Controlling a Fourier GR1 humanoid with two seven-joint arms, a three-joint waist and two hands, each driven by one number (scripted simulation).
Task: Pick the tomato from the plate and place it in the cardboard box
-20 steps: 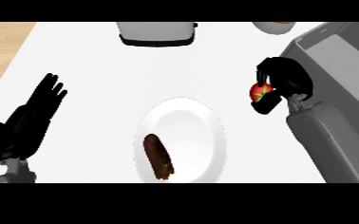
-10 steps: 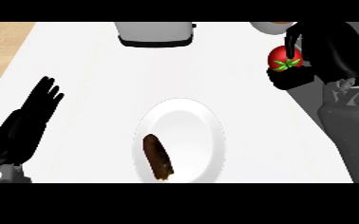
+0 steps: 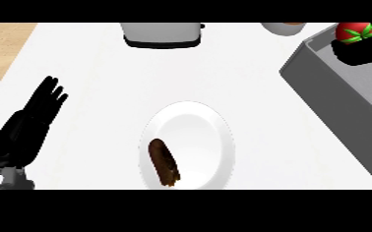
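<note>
The tomato (image 3: 355, 32) sits at the bench's far right corner, over the grey box (image 3: 327, 86). It is round, so it has no clear long axis; its green leafy top faces up and toward the viewer. Below and around it the right hand (image 3: 354, 53) shows only as a dark shape at the view's right edge, above the inside of the box. The tomato rests against the top of that hand, which appears to be grasping it from beneath, though the fingers themselves are too dark to make out one by one.

The left hand (image 3: 33, 120) lies near the bench's left edge, released, its fingers straight and pointing toward the far side, touching nothing. Its forearm comes in from the near left corner.

The white plate (image 3: 210, 128) stands near the middle of the bench's near edge, well apart from the box. On its near left part lies a brown oblong piece of food (image 3: 165, 162), its long axis running from far to near, tilted slightly rightward.
</note>
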